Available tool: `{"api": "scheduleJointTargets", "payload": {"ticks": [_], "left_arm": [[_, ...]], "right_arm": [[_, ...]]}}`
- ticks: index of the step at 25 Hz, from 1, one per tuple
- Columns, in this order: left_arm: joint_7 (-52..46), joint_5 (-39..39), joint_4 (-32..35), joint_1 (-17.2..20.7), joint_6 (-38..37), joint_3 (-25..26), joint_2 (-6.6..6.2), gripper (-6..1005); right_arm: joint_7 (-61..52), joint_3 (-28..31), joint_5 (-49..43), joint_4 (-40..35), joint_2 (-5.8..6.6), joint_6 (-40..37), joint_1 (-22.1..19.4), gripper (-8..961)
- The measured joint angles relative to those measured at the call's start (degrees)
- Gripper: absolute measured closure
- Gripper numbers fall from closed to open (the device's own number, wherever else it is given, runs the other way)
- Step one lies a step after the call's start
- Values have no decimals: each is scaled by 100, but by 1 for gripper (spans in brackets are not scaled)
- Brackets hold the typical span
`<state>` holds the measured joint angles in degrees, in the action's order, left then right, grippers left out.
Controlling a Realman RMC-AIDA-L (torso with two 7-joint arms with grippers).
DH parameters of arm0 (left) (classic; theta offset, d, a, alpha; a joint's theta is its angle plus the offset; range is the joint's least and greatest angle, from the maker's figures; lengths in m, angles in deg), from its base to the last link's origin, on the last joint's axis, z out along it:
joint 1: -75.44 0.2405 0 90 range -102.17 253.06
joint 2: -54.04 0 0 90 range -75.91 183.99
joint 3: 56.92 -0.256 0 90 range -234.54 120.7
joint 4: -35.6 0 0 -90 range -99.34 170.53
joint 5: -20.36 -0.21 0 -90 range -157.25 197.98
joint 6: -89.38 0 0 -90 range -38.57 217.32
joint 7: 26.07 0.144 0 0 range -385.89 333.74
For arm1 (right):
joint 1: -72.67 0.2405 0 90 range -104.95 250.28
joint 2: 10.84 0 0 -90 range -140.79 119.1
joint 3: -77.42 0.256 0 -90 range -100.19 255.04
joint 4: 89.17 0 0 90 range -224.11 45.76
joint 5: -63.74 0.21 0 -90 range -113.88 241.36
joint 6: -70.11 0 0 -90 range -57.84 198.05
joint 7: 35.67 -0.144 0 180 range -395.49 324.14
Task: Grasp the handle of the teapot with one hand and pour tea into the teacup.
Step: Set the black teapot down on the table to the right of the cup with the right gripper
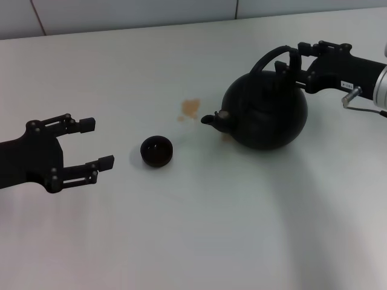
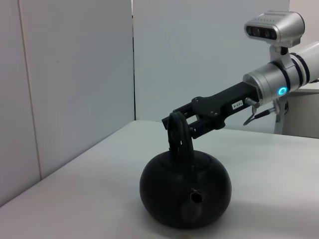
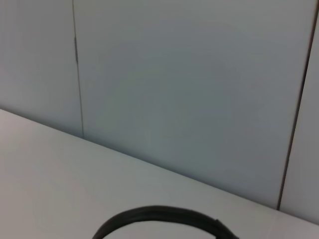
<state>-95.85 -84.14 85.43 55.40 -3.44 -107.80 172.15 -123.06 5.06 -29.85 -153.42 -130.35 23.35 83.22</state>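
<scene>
One stained white table (image 1: 193, 241), grey walls (image 3: 189, 84)

We see open white tabletop (image 1: 199, 229) between small dark round teacup (image 1: 157, 151) and left black gripper (image 1: 91, 144) at nine o'clock. Large glossy black teapot (image 1: 266, 118) blocks three o'clock side; brown stain (image 1: 190, 107) at one o'clock.
</scene>
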Motion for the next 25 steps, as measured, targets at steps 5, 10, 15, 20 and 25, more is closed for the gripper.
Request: {"api": "scheduleJointTargets", "payload": {"ticks": [5,10,15,20,25], "left_arm": [[-1,0,0,33,0,0,7,221],[-1,0,-14,51,0,0,10,221],[-1,1,-3,75,-4,0,18,221],[-9,0,1,80,-22,0,19,220],[-13,0,23,80,-88,0,19,220]], "right_arm": [[18,-44,0,-32,-14,-35,-88,317],[21,9,14,-40,-24,-410,-156,316],[24,92,291,-276,-28,-962,-377,318],[28,116,302,-547,-35,-1085,-698,320],[30,118,304,-697,-37,-1129,-890,319]]}}
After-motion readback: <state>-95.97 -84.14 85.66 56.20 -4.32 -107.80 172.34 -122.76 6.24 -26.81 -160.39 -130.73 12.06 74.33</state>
